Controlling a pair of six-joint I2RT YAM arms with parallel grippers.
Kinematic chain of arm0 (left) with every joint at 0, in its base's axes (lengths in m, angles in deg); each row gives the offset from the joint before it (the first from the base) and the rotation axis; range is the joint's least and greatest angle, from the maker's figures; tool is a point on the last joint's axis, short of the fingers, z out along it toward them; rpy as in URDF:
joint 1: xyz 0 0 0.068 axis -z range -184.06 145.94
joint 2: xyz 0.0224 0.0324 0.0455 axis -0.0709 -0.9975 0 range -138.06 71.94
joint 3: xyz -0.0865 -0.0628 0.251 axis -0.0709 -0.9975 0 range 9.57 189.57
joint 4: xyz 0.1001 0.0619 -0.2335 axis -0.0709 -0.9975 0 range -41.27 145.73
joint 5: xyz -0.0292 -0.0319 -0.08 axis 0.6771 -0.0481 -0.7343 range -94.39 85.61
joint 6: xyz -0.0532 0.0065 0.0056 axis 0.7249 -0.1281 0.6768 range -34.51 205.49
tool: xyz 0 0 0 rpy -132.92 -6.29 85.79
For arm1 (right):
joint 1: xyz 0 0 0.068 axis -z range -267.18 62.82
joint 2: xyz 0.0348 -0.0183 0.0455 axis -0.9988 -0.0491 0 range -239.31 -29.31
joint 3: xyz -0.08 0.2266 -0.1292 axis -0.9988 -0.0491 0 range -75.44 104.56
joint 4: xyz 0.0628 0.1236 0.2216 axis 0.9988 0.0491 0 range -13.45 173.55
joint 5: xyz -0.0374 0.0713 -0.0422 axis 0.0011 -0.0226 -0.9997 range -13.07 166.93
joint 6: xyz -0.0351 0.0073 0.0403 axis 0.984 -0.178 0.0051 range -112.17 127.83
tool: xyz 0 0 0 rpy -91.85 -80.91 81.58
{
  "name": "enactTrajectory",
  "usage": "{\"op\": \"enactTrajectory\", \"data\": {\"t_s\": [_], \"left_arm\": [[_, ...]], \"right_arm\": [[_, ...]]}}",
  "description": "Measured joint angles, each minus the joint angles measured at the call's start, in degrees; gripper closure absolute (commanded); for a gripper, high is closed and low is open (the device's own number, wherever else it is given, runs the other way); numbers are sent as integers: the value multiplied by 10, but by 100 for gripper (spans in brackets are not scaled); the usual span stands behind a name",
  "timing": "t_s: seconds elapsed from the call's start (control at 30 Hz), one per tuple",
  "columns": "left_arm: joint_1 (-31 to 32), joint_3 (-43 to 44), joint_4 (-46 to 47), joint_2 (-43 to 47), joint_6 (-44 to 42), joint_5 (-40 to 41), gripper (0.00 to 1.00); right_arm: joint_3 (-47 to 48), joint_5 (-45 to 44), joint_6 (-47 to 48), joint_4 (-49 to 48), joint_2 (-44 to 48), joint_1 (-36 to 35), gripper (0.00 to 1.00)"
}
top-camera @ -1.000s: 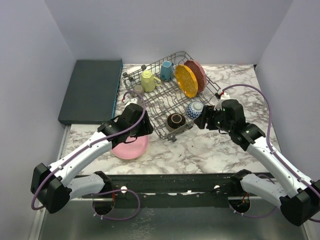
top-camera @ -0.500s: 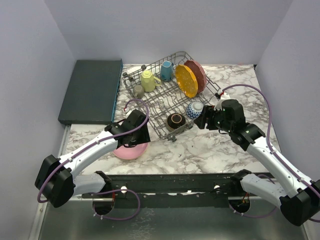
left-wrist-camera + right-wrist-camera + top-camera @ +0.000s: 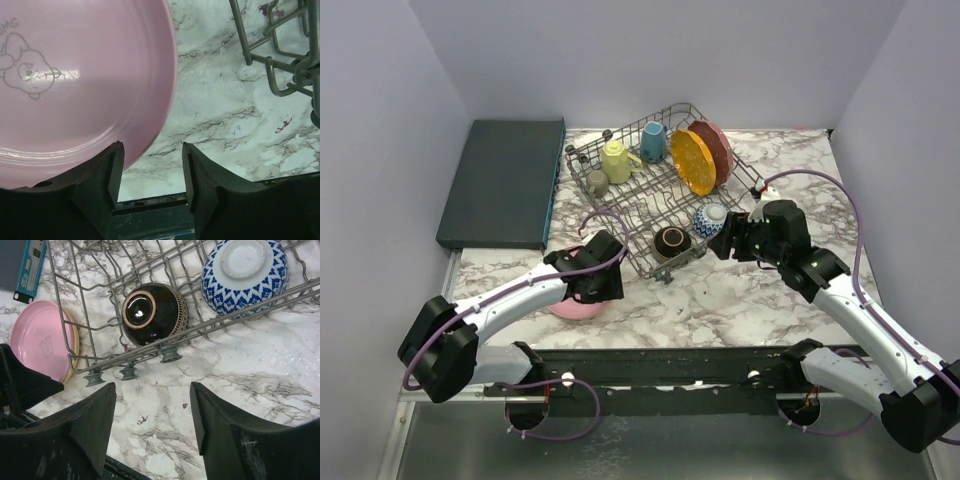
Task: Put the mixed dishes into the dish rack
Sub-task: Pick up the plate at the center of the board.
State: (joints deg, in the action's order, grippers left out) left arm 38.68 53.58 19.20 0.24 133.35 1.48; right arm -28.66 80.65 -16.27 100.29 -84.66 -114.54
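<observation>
Now the left fingers (image 3: pixel 95 185) have dropped to the pink plate (image 3: pixel 75 75) lying on the counter (image 3: pixel 225 115) beside the dish rack (image 3: pixel 638 212). They sit parted astride its rim, gripping nothing yet. The right fingers (image 3: pixel 85 435) hover wide and empty at the rack's near edge. A pickup looks close.

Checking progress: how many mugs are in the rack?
3, all at the dish rack's far-left end: yellow mug, blue mug to its right, grey-green mug in front. None looks hidden.
</observation>
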Motion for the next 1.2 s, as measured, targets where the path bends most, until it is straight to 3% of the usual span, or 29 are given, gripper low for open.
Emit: {"op": "enactTrajectory", "data": {"t_s": [0.13, 0.53, 0.97, 1.2], "left_arm": [[9, -7, 1, -12, 3, 0, 52], [21, -10, 9, -26, 7, 2, 84], [24, -6, -3, 12, 8, 1, 100], [24, 10, -24, 25, 5, 1, 100]], "right_arm": [[0, 0, -2, 0, 0, 0, 33], [0, 0, -5, 4, 10, 0, 33], [0, 1, -10, 5, 13, 0, 33], [0, 7, -14, 5, 13, 0, 33]]}}
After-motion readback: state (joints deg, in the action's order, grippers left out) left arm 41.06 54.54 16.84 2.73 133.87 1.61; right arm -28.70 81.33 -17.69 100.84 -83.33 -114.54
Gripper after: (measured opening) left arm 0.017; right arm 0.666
